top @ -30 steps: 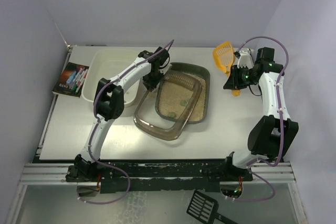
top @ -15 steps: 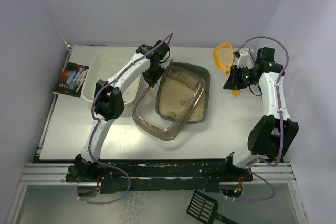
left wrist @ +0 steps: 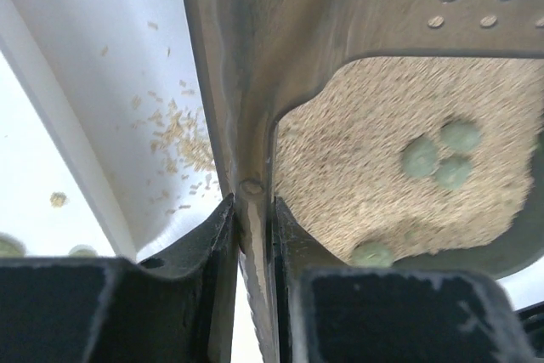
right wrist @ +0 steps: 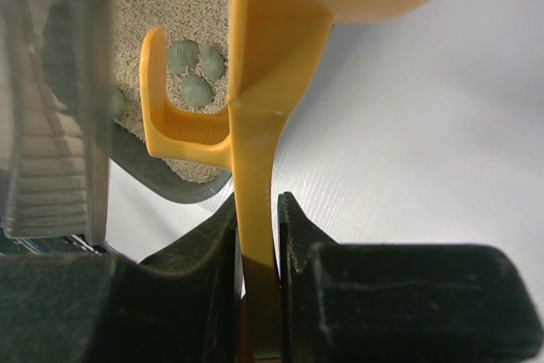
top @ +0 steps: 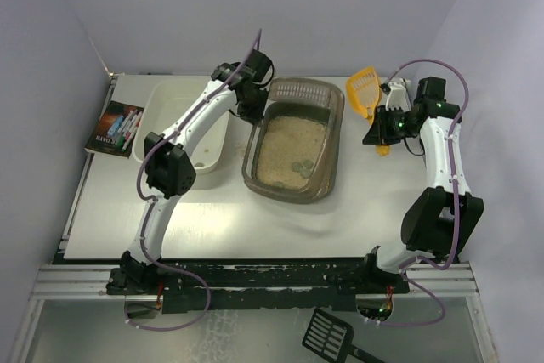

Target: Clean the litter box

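**Asker:** What does the top camera show?

**Me:** One litter box (top: 289, 195) stands mid-table, just right of one white tub (top: 174, 112). My left gripper (top: 252, 113) is at the box's left rim. My right gripper (top: 380, 131) is well off to the box's right and carries one orange scoop (top: 363, 91). One black scoop (top: 330, 332) lies below the near edge, and one book (top: 115, 127) lies at the far left.

**Asker:** And your left wrist?

**Me:** My fingers are pinched almost together on the box's brown rim. I count four grey-green lumps (left wrist: 420, 157) on the litter. Loose grains are scattered on the table alongside.

**Asker:** Right wrist?

**Me:** My jaws are clamped tight on the scoop's handle. Three lumps show plainly, and a fourth shows dimly through the box's wall.
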Controlling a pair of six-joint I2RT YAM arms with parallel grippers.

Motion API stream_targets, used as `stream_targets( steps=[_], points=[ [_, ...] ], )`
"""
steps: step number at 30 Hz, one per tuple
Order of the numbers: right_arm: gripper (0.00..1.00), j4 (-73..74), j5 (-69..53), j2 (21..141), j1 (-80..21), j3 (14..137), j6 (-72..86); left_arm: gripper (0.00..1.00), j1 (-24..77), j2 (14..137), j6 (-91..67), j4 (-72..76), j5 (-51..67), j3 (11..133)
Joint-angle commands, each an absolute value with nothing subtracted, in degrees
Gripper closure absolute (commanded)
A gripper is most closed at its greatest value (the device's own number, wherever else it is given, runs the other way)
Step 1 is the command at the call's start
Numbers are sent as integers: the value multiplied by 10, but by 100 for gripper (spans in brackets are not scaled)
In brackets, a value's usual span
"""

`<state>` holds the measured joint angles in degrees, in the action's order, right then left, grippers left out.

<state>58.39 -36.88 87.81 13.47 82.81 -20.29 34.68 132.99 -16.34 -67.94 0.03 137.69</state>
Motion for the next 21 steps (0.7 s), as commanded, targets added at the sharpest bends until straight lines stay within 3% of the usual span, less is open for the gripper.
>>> stream_targets(
  steps=[1,10,21],
  points=[
    [100,588,-382,880,144,833,-206,93,340,1304,-257,-599,20,1406],
    [100,582,-383,877,149,825,-206,93,345,1359,-270,-596,10,1444],
    [100,583,-389,888,150,825,-210,93,345,1336,-220,-647,-4,1467]
  ],
)
